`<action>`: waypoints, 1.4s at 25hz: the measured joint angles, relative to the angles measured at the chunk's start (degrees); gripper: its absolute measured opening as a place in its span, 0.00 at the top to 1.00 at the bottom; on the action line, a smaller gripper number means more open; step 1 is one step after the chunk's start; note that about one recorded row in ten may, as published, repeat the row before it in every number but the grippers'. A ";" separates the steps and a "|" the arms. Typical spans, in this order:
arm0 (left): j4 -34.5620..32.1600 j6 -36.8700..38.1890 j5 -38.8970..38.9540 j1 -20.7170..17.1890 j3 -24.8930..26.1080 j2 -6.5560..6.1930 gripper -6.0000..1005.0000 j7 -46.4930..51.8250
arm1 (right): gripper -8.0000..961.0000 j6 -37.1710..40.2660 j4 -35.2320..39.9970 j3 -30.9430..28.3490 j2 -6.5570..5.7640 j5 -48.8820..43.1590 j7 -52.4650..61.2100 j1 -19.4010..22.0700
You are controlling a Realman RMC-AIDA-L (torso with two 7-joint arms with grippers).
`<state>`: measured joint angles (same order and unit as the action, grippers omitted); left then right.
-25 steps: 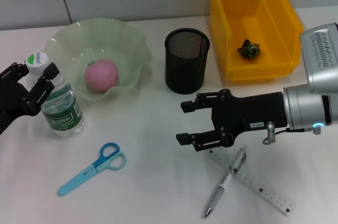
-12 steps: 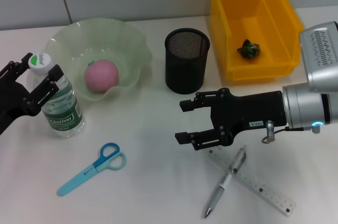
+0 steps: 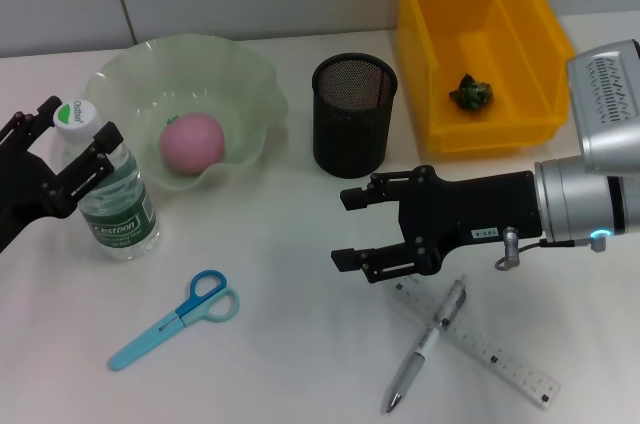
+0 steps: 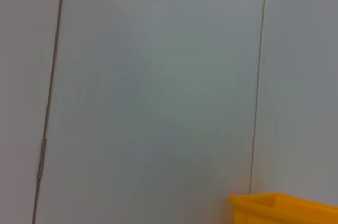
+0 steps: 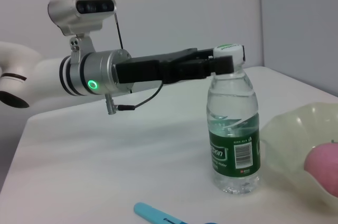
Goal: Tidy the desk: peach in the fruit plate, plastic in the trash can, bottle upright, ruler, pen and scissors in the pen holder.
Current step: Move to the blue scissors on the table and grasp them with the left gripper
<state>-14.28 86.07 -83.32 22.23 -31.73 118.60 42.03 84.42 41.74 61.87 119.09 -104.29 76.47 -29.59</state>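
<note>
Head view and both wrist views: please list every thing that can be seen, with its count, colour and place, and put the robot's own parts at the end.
peach: 1, pink, inside the fruit plate
fruit plate: 1, pale green, wavy rim, far left of the desk
bottle: 1, clear with green label and white cap, upright, in front of the plate's left edge
pen holder: 1, black mesh, desk centre
trash can: 1, yellow, far right
plastic: 1 crumpled piece, dark green, inside the trash can
scissors: 1, blue, lying flat near the front left
pen: 1, silver, lying across the ruler
ruler: 1, clear, front right
left gripper: black, open, fingers on either side of the bottle's neck
right gripper: black, open, above the desk near the pen and ruler
</note>
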 joint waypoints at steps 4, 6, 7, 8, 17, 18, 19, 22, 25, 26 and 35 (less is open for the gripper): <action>-1.65 3.39 -0.03 -1.04 0.00 -0.34 0.24 2.46 | 0.20 0.12 -0.05 -0.19 0.04 0.12 0.00 0.04; -4.04 5.21 -0.26 -2.33 -0.14 -0.51 0.24 5.73 | 0.20 0.21 -0.03 -0.42 0.07 0.13 0.00 0.25; -6.36 6.35 -0.44 -3.31 -0.35 -0.56 0.24 7.91 | 0.20 0.23 -0.03 -0.46 0.09 0.13 0.00 0.33; -7.95 7.20 -0.65 -4.09 -0.62 -0.56 0.24 9.47 | 0.20 0.25 0.02 -0.42 0.13 0.14 0.40 0.36; -28.52 17.07 -7.81 -10.83 -4.77 -0.56 0.24 29.53 | 0.20 0.32 1.57 -0.48 -0.02 0.14 4.15 0.55; -29.99 18.05 -9.03 -10.87 -5.47 -0.56 0.24 31.19 | 0.20 0.32 2.44 -0.33 -0.06 -0.08 5.77 0.63; -31.95 19.14 -10.65 -10.71 -6.73 -0.56 0.24 33.35 | 0.20 0.32 2.44 -0.33 -0.06 -0.08 5.77 0.63; -34.53 19.94 -13.66 -9.86 -10.05 -0.54 0.24 36.52 | 0.20 0.58 3.70 -0.09 -0.09 -1.03 8.51 0.85; -36.38 19.55 -18.00 -8.31 -12.29 -0.43 0.24 38.07 | 0.20 1.52 4.86 -0.29 -0.21 -2.06 10.86 1.20; -36.47 19.47 -19.03 -7.88 -12.32 -0.42 0.24 38.26 | 0.20 1.89 5.23 -0.43 -0.30 -2.28 11.56 1.30; -44.86 19.45 -28.21 -5.62 -13.31 -0.29 0.25 45.53 | 0.20 3.26 5.84 -0.68 -1.40 -3.47 15.00 1.47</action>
<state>-59.14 105.52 -111.54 16.61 -45.04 118.30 87.56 87.68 47.58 61.19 117.69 -107.76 91.47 -28.12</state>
